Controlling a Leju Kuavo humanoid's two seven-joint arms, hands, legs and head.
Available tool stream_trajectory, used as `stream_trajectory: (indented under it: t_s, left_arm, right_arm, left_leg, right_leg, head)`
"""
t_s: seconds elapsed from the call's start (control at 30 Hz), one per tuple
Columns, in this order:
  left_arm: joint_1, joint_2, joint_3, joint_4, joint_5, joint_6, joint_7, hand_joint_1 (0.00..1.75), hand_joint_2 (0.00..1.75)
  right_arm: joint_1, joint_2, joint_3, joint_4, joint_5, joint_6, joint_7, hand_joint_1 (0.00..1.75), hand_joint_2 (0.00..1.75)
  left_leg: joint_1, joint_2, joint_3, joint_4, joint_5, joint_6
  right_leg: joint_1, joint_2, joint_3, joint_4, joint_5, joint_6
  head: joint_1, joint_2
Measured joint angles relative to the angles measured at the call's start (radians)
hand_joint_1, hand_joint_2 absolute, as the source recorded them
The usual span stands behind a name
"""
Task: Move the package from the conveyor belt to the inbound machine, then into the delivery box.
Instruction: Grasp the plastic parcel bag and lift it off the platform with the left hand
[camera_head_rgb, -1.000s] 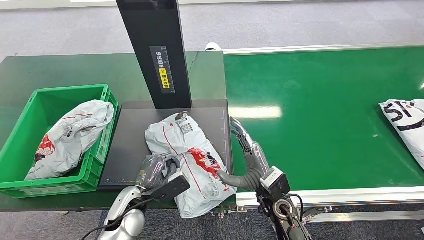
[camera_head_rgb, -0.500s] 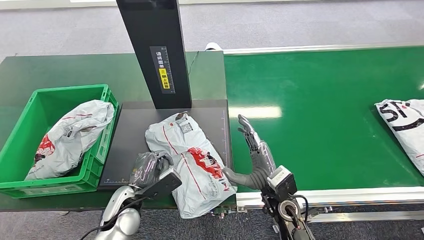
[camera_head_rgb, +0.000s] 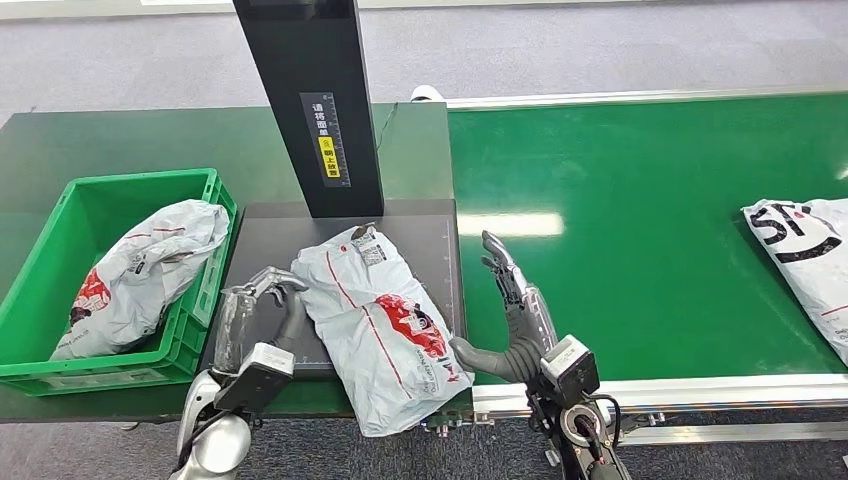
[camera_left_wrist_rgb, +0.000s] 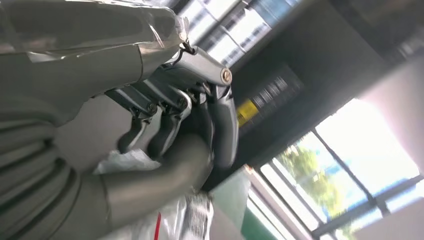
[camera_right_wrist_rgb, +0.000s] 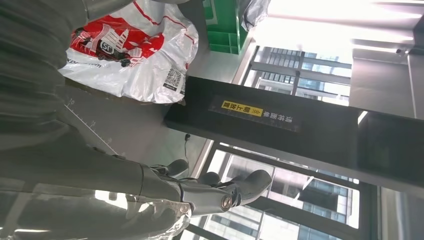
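In your head view, the package (camera_head_rgb: 378, 325) lies on the inbound machine's dark platform (camera_head_rgb: 262, 270), its near end hanging over the counter (camera_head_rgb: 90, 135) edge. Your left hand (camera_head_rgb: 262, 310) stands just beside the package's left edge, fingers curled over at the top and holding nothing. Your right hand (camera_head_rgb: 512, 305) is raised over the conveyor belt (camera_head_rgb: 640, 200), fingers straight and apart, empty, thumb near the package. The delivery box (camera_head_rgb: 60, 350) holds another bag (camera_head_rgb: 140, 270); a further parcel (camera_head_rgb: 805, 255) rides the belt at right. In your left wrist view, the left hand (camera_left_wrist_rgb: 170, 120) shows bent fingers with nothing between them. In your right wrist view, the right hand (camera_right_wrist_rgb: 190, 192) is extended, and the package (camera_right_wrist_rgb: 132, 52) lies beneath the scanner column (camera_right_wrist_rgb: 280, 125).
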Motion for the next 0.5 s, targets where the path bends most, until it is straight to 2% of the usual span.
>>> stream_trajectory:
  t_s: [0.13,0.5]
  left_arm:
    - [0.003,0.013,-0.062,-0.005,-0.108,-0.088,0.005,0.00,1.75]
    - [-0.007,0.035,-0.186,0.065,-0.400,-0.097,0.127,0.00,1.75]
  right_arm:
    - [-0.014,0.000,0.000,0.006,-0.002,0.014,-0.005,0.00,1.75]
    - [-0.021,0.000,0.000,0.012,0.004,0.026,-0.010,0.00,1.75]
  left_leg:
    - [0.000,0.000,0.000,0.000,0.000,0.000]
    - [0.000,0.000,0.000,0.000,0.000,0.000]
  right_leg:
    - [0.000,0.000,0.000,0.000,0.000,0.000]
    - [0.000,0.000,0.000,0.000,0.000,0.000]
  head:
    - [0.000,0.000]
    - [0.000,0.000]
